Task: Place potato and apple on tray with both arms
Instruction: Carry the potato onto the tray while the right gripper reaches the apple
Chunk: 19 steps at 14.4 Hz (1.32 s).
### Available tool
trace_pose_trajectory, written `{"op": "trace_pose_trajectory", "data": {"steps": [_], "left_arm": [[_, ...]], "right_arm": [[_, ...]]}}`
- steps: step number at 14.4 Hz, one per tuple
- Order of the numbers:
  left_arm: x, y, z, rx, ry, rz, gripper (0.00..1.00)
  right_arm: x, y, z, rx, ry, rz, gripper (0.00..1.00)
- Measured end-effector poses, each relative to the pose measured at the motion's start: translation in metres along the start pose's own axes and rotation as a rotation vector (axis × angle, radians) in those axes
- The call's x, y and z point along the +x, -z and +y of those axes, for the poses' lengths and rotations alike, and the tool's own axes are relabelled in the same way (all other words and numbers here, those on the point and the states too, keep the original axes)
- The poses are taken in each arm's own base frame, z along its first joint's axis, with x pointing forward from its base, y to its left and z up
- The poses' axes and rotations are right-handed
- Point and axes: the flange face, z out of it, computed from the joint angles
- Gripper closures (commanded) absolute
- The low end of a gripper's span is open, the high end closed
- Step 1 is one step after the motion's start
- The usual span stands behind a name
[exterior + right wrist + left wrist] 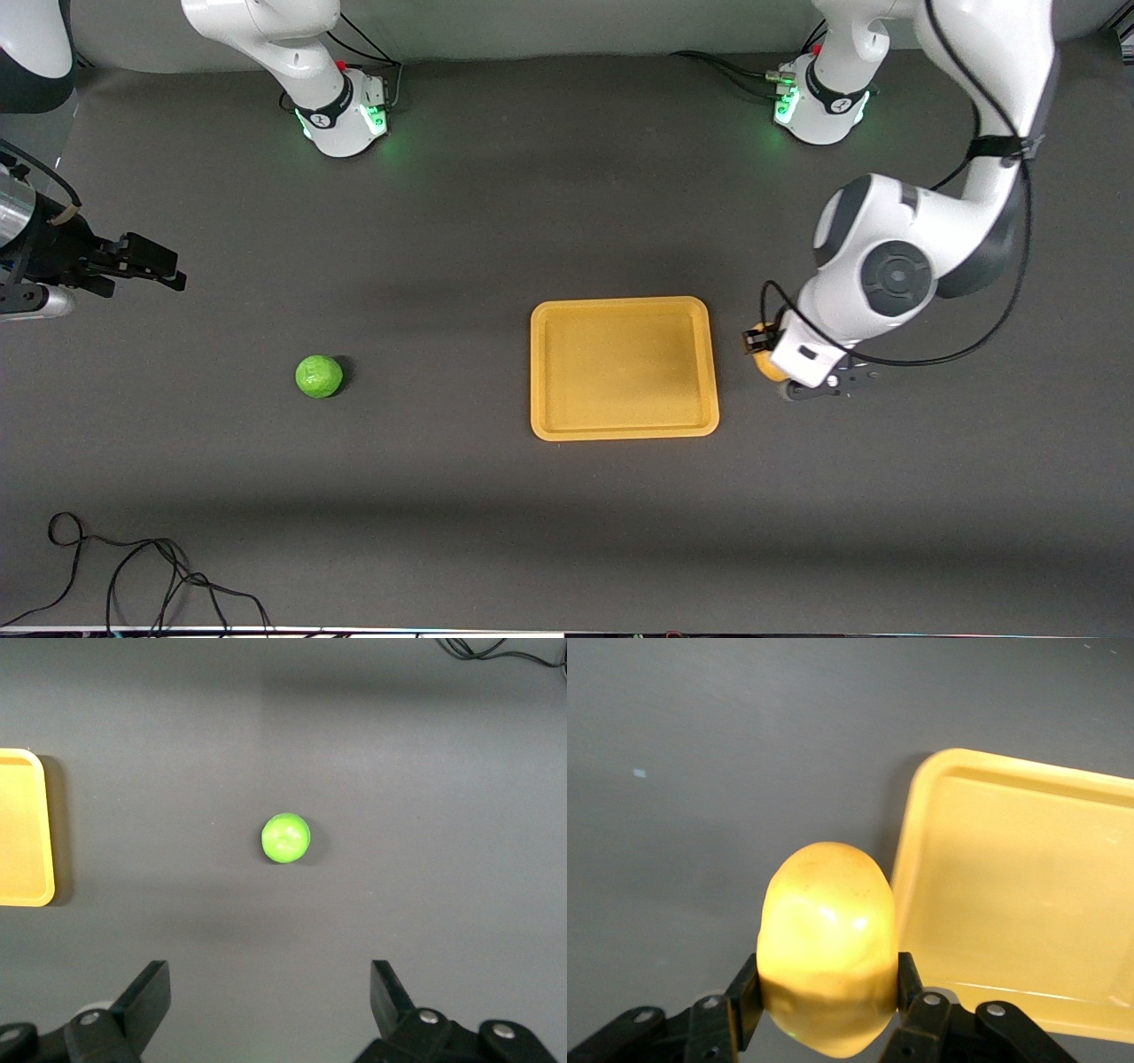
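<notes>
My left gripper is shut on the yellow-orange potato, just beside the mustard-yellow tray on the side toward the left arm's end. In the left wrist view the potato sits between both fingers with the tray next to it. The green apple lies on the mat toward the right arm's end. My right gripper is open and empty, up over the mat at that end. In the right wrist view the apple shows ahead of the open gripper, and the tray's edge is at the side.
A black cable lies on the mat at the near edge toward the right arm's end. The two arm bases stand along the edge farthest from the camera. The tray is bare inside.
</notes>
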Motion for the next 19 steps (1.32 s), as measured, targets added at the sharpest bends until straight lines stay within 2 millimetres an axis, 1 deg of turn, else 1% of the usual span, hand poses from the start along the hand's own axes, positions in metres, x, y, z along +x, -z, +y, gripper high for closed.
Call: {"op": "trace_pose_trajectory", "data": {"steps": [2, 3, 5, 7, 8, 10, 11, 13, 15, 16, 17, 19], "left_arm": [[-0.01, -0.025, 0.03, -0.009, 0.005, 0.01, 0.68], [-0.014, -0.04, 0.043, -0.005, 0.005, 0.012, 0.67], [-0.02, -0.07, 0.06, 0.011, 0.009, 0.021, 0.67], [-0.022, -0.097, 0.07, 0.014, 0.012, 0.023, 0.64], [-0.022, -0.107, 0.072, 0.01, 0.012, 0.022, 0.62], [-0.022, -0.123, 0.074, 0.009, 0.01, 0.015, 0.61], [-0.023, -0.128, 0.076, 0.01, 0.008, 0.012, 0.58], [-0.024, -0.134, 0.079, 0.01, 0.007, 0.01, 0.47], [-0.023, -0.137, 0.08, 0.011, 0.004, 0.012, 0.33], [-0.024, -0.138, 0.082, 0.012, 0.0, 0.013, 0.2], [-0.025, -0.14, 0.083, 0.015, -0.004, 0.014, 0.0], [-0.025, -0.14, 0.084, 0.026, -0.02, 0.025, 0.0]], "right_arm": [[0.004, -0.008, 0.0, 0.0, 0.0, -0.006, 0.0], [0.007, -0.015, 0.001, -0.001, -0.001, 0.001, 0.0], [0.012, -0.038, 0.002, -0.002, -0.003, 0.017, 0.0], [0.014, -0.065, 0.002, -0.002, -0.004, 0.024, 0.0], [0.015, -0.077, 0.002, -0.003, -0.001, 0.031, 0.01], [0.016, -0.103, -0.007, -0.004, 0.017, 0.044, 0.01], [0.016, -0.117, -0.012, -0.005, 0.025, 0.051, 0.01], [0.013, -0.152, -0.015, -0.007, 0.029, 0.068, 0.01], [0.007, -0.197, -0.012, -0.011, 0.025, 0.085, 0.01], [0.003, -0.22, -0.01, -0.013, 0.023, 0.088, 0.01], [0.001, -0.243, -0.009, -0.015, 0.021, 0.088, 0.01], [0.001, -0.28, -0.007, -0.02, 0.019, 0.093, 0.01]]}}
